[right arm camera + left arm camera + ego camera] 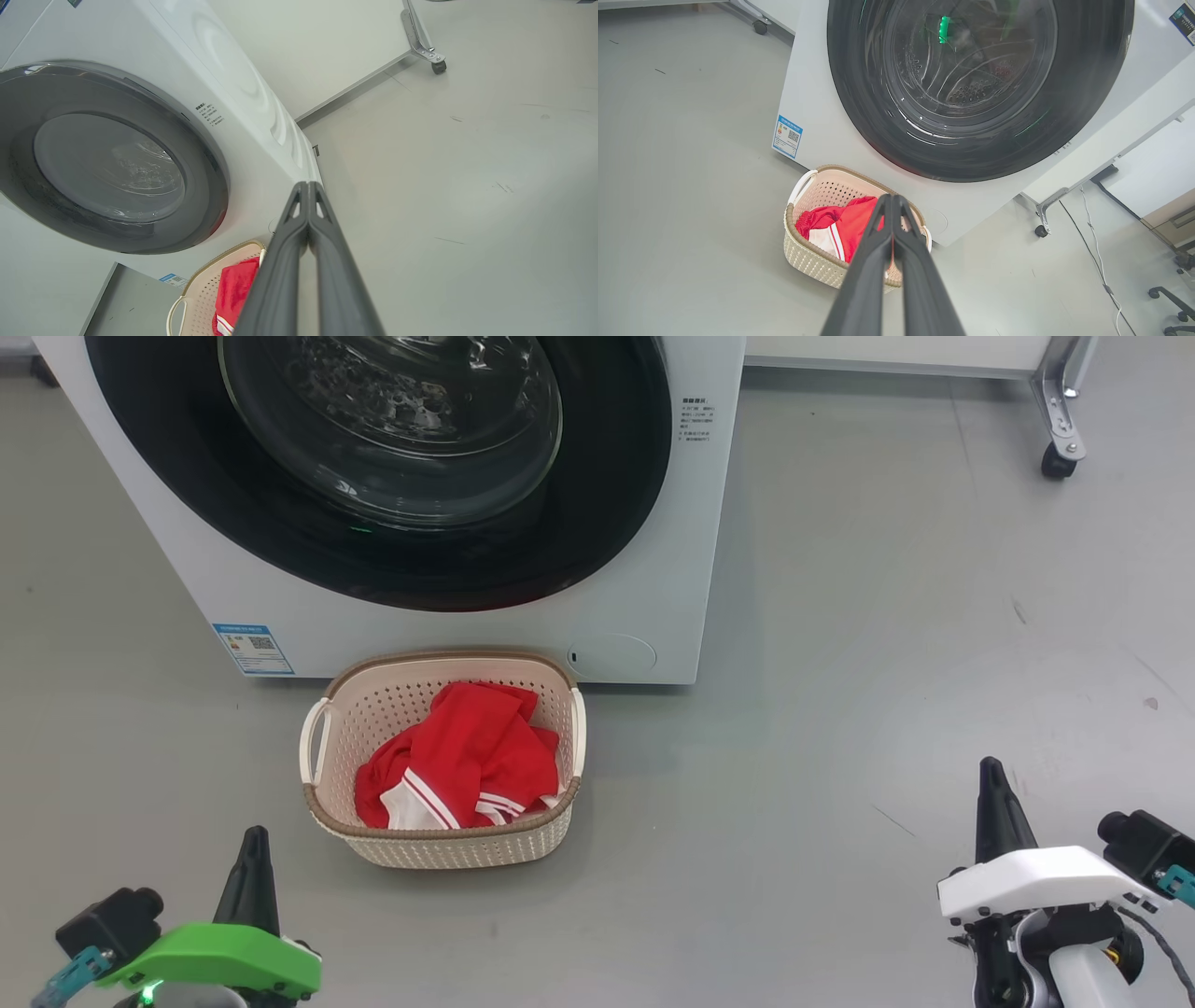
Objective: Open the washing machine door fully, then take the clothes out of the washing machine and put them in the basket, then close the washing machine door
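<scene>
Grey floor (840, 709) all round, carrying the washing machine (448, 635) and, just in front of its lower panel, the basket (439, 854). Round washing machine door (607, 476) lying flush against the white front in all three views, so judged shut; cannot tell whether latched. Red-and-white clothes (467, 747) heaped inside the basket, bunched up to the brown rim on the near side. Low at the left, the left tool (254, 840), fingers pressed together on nothing. Low at the right, the right tool (990, 775), likewise closed and empty, well apart from basket and machine.

Looks close to finished, so few hazards to name. Could leave the door merely pushed to rather than caught, free to drift outward with nothing holding it. Could overlook a garment in the drum: glass bowl full of reflections and hard to read through, though no red visible behind it. Could knock the basket with any low forward sweep of an arm, light plastic likely to slide or tip and spill the cloth. Could snag a closed tip in the perforated wall. Worth minding the wheeled frame (1060, 429) off to the right before any turn of the base.
</scene>
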You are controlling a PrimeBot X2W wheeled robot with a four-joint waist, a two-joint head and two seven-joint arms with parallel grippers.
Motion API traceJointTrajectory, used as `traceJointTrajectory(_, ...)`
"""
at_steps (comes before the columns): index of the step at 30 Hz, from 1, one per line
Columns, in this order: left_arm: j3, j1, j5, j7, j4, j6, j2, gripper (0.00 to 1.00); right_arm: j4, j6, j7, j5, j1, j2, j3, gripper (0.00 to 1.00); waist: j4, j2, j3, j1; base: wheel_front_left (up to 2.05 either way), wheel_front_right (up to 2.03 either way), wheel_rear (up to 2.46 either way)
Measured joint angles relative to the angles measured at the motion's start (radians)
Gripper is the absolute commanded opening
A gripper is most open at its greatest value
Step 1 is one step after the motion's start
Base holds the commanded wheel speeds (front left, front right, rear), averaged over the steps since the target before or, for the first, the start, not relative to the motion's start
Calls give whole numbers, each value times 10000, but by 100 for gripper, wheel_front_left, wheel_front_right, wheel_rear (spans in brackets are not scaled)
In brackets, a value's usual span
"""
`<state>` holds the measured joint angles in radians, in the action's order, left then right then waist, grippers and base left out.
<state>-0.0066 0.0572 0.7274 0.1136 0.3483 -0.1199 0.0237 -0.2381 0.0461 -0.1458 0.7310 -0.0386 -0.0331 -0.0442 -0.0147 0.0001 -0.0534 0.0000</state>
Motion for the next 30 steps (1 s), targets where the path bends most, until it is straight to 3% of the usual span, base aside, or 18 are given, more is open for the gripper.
traceJointTrajectory(30, 418, 23, 3885, -1076, -293, 0, 6, 0, -192, 341, 1093, 4044, -46, -88, 681, 0, 66, 0, 232, 0, 0, 0, 0)
